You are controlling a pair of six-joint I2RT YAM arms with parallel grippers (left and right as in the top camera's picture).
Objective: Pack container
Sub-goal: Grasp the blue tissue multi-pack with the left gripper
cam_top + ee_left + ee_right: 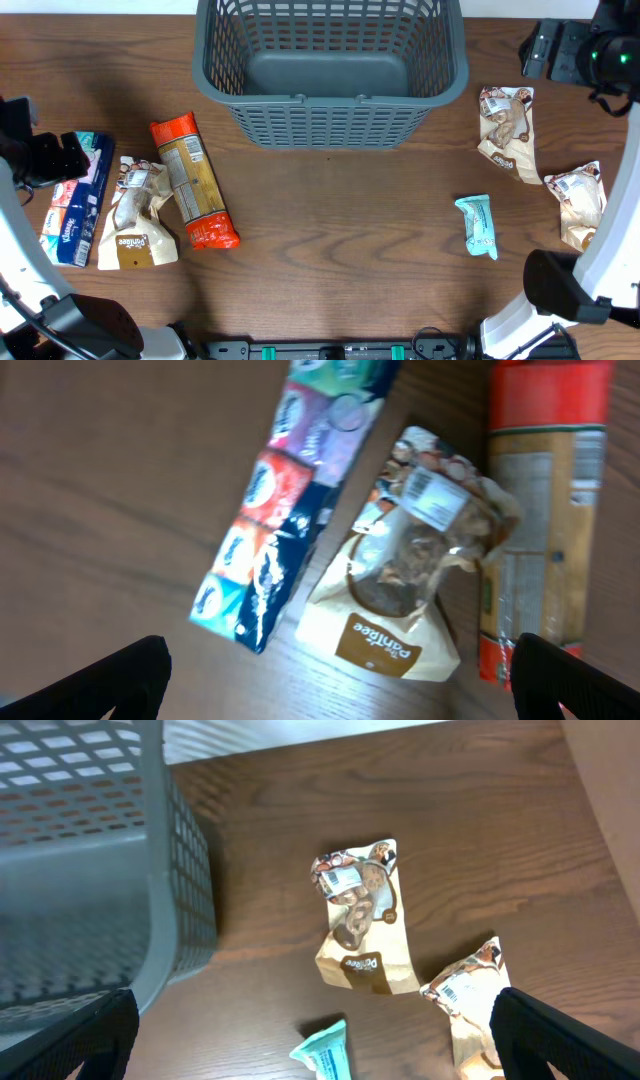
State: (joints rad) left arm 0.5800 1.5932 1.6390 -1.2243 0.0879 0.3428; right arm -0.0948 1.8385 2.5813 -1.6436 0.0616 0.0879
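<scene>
The dark grey lattice container (330, 100) stands empty at the back middle; its wall shows in the right wrist view (90, 870). On the left lie a tissue pack (78, 197), a brown snack pouch (135, 215) and a red-orange packet (192, 180). On the right lie two brown pouches (508, 130) (578, 203) and a teal bar (478, 225). My left gripper (45, 155) is open and empty, above the tissue pack (285, 500) and pouch (400, 570). My right gripper (552, 50) is open and empty, high at the back right, above a pouch (362, 920).
The brown wooden table (330, 220) carries everything. The packets lie flat and apart from the container. The arm bases stand at the front left (90, 325) and front right (560, 290) corners.
</scene>
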